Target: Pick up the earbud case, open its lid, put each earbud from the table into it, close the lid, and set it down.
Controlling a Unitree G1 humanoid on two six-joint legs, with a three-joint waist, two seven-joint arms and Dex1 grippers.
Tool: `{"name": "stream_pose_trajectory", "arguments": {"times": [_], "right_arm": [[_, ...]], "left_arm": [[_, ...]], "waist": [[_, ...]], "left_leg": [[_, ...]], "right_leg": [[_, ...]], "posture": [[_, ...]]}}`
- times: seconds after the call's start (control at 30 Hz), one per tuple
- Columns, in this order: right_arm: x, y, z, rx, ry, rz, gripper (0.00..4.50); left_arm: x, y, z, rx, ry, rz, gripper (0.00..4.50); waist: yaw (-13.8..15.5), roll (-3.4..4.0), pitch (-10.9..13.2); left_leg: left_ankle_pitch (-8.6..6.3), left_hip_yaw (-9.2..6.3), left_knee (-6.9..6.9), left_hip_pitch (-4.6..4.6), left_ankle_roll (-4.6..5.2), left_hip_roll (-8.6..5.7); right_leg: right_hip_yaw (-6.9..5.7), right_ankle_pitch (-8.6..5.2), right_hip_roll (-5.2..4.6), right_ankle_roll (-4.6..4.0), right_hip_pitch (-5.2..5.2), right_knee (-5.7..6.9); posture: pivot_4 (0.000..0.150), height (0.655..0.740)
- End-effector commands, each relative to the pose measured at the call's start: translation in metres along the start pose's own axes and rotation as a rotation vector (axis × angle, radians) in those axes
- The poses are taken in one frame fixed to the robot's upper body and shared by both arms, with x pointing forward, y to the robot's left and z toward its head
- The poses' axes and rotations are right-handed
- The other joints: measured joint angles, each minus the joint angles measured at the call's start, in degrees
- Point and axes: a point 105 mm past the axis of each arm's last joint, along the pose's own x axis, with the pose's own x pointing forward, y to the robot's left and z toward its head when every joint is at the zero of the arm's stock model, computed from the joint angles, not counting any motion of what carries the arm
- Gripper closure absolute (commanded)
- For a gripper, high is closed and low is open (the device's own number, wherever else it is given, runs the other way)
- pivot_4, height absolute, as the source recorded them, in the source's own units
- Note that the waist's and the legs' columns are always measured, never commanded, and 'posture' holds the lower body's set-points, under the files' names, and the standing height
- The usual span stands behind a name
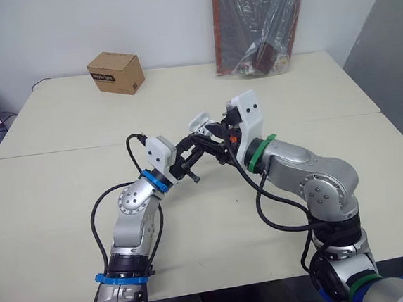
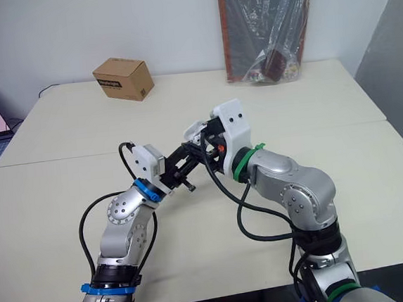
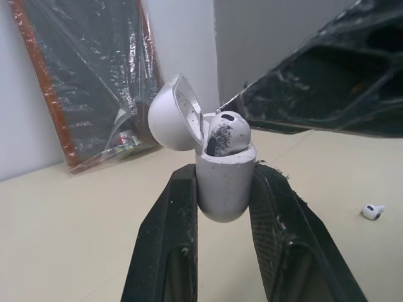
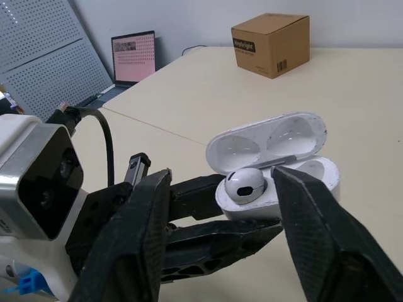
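- Left wrist view: the left pincer [image 3: 225, 179] is clamped on the white earbud case [image 3: 223, 195] and holds it upright above the worktop [image 3: 75, 226]. The lid [image 3: 171, 113] is swung open, with one earbud [image 3: 227, 131] seated inside. A second earbud [image 3: 373, 211] lies on the worktop, well apart.
- Right wrist view: the right pincer [image 4: 220, 179] is spread wide and grips nothing, with one finger on either side of the case.
- Head views: the two pincers meet over mid-worktop. A cardboard box [image 1: 115, 72] stands far back on the left.
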Motion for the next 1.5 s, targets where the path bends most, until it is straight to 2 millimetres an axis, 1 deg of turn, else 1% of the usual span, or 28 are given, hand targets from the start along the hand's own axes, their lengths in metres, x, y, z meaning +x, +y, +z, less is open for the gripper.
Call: {"name": "stream_pose_trajectory", "arguments": {"times": [0.03,0.13,0.23,0.33,0.43,0.53,0.67,0.73,0.87,0.93,1.0,1.1,1.17,1.23,1.27,1.5], "right_arm": [[-0.004,0.002,0.007,-0.018,-0.041,0.011,1.79],[-0.010,0.012,0.016,0.000,-0.095,0.101,1.79],[-0.027,0.018,0.025,-0.012,-0.121,0.202,1.79],[-0.040,0.014,0.025,-0.031,-0.098,0.233,1.79],[-0.049,0.001,0.019,-0.054,-0.039,0.197,1.79],[-0.057,-0.014,0.013,-0.068,0.003,0.141,1.79],[-0.069,-0.039,-0.004,-0.088,0.091,0.040,1.79],[-0.076,-0.057,-0.013,-0.100,0.148,-0.042,1.79],[-0.086,-0.081,-0.026,-0.108,0.240,-0.132,1.79],[-0.093,-0.097,-0.032,-0.097,0.281,-0.193,1.79],[-0.102,-0.116,-0.037,-0.118,0.321,-0.278,1.79],[-0.111,-0.133,-0.045,-0.136,0.374,-0.347,1.79],[-0.118,-0.148,-0.056,-0.132,0.432,-0.420,1.79],[-0.121,-0.156,-0.064,-0.128,0.462,-0.458,1.79],[-0.121,-0.157,-0.066,-0.119,0.463,-0.460,1.79],[-0.126,-0.155,-0.081,-0.153,0.508,-0.427,1.79]], "left_arm": [[0.004,-0.003,0.029,0.040,-0.107,-0.024,3.72],[0.002,-0.002,0.024,0.015,-0.079,-0.035,3.72],[-0.003,-0.001,0.020,-0.040,-0.052,-0.082,3.72],[-0.008,0.000,0.019,-0.094,-0.037,-0.140,3.72],[-0.014,0.001,0.019,-0.175,-0.027,-0.222,3.72],[-0.019,0.002,0.019,-0.214,-0.001,-0.271,3.72],[-0.027,0.002,0.020,-0.269,0.039,-0.348,3.72],[-0.030,0.003,0.022,-0.296,0.053,-0.380,3.72],[-0.034,0.005,0.026,-0.301,0.070,-0.422,3.72],[-0.037,0.005,0.028,-0.304,0.075,-0.446,3.72],[-0.040,0.003,0.028,-0.307,0.088,-0.475,3.72],[-0.042,0.002,0.028,-0.308,0.091,-0.488,3.72],[-0.043,0.001,0.027,-0.300,0.091,-0.489,3.72],[-0.044,0.000,0.026,-0.292,0.093,-0.492,3.72],[-0.043,0.000,0.025,-0.291,0.091,-0.492,3.72],[-0.044,-0.002,0.025,-0.289,0.081,-0.484,3.72]], "waist": [[0.0,0.00,0.0],[0.0,0.00,0.0],[0.0,0.00,0.0],[0.0,0.00,0.0],[-0.1,0.00,0.0],[-0.1,0.00,0.0],[-0.1,0.00,0.0],[0.0,0.00,0.0],[0.0,0.00,0.0],[0.0,0.00,0.0],[0.0,0.00,0.0],[0.0,0.00,0.0],[0.0,0.00,0.0],[0.0,0.00,0.0],[0.0,0.00,0.0],[0.1,0.00,0.0]], "left_leg": [[0.00,0.00,0.00,0.00,0.00,0.00],[0.00,0.00,-0.01,0.00,0.00,0.00],[0.00,0.00,-0.02,-0.01,0.00,-0.01],[0.00,0.00,-0.02,-0.02,0.00,-0.02],[0.00,-0.01,-0.02,0.00,0.01,0.00],[0.00,0.00,-0.02,0.00,0.01,-0.01],[0.00,0.02,-0.03,-0.02,0.01,-0.02],[0.00,0.03,-0.07,-0.02,0.01,-0.02],[0.00,0.05,-0.09,-0.01,0.00,-0.02],[0.00,0.05,-0.11,0.01,0.01,-0.01],[0.00,0.07,-0.15,0.01,0.00,-0.02],[0.00,0.14,-0.19,0.01,0.00,-0.03],[0.00,0.15,-0.22,0.01,0.00,-0.02],[0.00,0.15,-0.26,0.04,0.00,-0.01],[0.00,0.15,-0.27,0.04,0.00,-0.01],[0.00,0.17,-0.31,0.04,0.00,-0.01]], "right_leg": [[0.00,0.00,0.00,0.00,0.00,0.00],[0.00,0.00,0.00,0.00,0.00,0.00],[0.00,0.00,0.00,0.00,0.01,-0.02],[-0.01,0.00,-0.01,0.00,0.00,-0.03],[-0.04,0.00,0.02,0.00,0.00,-0.02],[-0.03,-0.01,0.03,0.01,0.00,-0.03],[-0.01,-0.02,0.02,0.02,0.00,-0.07],[0.01,-0.02,0.02,0.02,-0.01,-0.08],[0.02,-0.02,0.02,0.02,-0.02,-0.08],[0.02,-0.02,0.03,0.03,-0.02,-0.08],[0.04,-0.02,0.03,0.02,-0.02,-0.10],[0.10,-0.02,0.02,0.02,-0.04,-0.13],[0.12,-0.02,0.02,0.02,-0.06,-0.13],[0.12,-0.02,0.02,0.02,-0.06,-0.13],[0.12,-0.02,0.02,0.02,-0.06,-0.12],[0.14,-0.02,0.02,0.02,-0.08,-0.13]], "posture": [[0.150,0.7400],[0.150,0.7400],[0.150,0.7400],[0.150,0.7400],[0.150,0.7400],[0.150,0.7400],[0.150,0.7400],[0.150,0.7400],[0.150,0.7400],[0.150,0.7400],[0.150,0.7400],[0.150,0.7400],[0.150,0.7400],[0.150,0.7400],[0.150,0.7400],[0.150,0.7400]]}}
